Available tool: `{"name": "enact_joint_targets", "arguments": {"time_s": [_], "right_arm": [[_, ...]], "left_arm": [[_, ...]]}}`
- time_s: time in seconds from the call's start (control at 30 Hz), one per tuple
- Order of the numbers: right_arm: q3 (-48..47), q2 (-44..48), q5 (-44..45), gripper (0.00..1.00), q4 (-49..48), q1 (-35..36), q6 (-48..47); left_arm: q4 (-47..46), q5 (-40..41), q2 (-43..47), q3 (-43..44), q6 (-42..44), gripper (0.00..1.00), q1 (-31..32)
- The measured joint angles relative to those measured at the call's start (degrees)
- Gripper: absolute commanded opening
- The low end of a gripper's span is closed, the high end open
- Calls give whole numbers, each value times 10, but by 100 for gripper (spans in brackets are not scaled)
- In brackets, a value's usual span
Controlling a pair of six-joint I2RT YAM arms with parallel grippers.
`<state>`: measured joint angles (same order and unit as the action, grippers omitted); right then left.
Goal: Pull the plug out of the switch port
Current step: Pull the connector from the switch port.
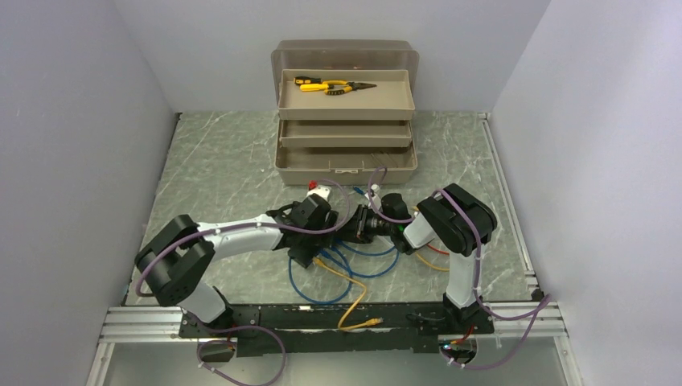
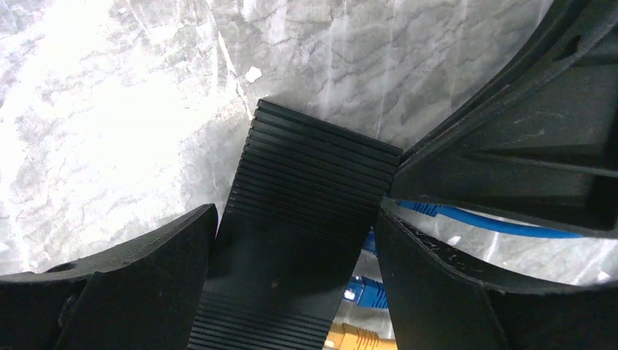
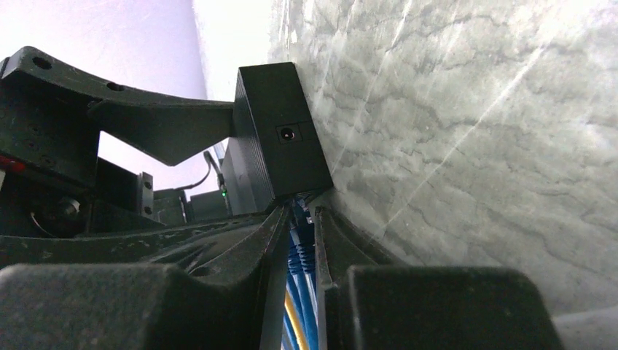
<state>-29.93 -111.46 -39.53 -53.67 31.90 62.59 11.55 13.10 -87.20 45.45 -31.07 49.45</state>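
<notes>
The switch [image 2: 313,182] is a ribbed black box lying on the marbled table, also seen end-on as the switch [image 3: 280,146]. My left gripper [image 2: 295,219] straddles its width, with both fingers against its sides. Blue plugs [image 2: 372,292] and a yellow plug [image 2: 357,339] sit in the row of sockets along its edge. My right gripper [image 3: 300,215] is nearly closed on a blue plug [image 3: 300,237] right at the switch's socket edge. In the top view the left gripper [image 1: 334,211] and right gripper [image 1: 371,223] meet at mid-table and hide the switch.
Blue cables [image 1: 370,265] and a yellow cable [image 1: 354,297] loop on the table between the arms. An open beige toolbox [image 1: 346,161] stands at the back, with yellow-handled pliers [image 1: 334,85] in its top tray. Walls close both sides.
</notes>
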Motion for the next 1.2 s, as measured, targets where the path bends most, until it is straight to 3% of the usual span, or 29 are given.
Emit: {"name": "enact_joint_targets", "arguments": {"time_s": [0.63, 1.2], "right_arm": [[3, 1, 0, 0, 0, 1, -5], [30, 21, 14, 0, -7, 2, -16]], "left_arm": [[57, 63, -57, 54, 12, 83, 29], [59, 63, -59, 56, -2, 83, 36]]}}
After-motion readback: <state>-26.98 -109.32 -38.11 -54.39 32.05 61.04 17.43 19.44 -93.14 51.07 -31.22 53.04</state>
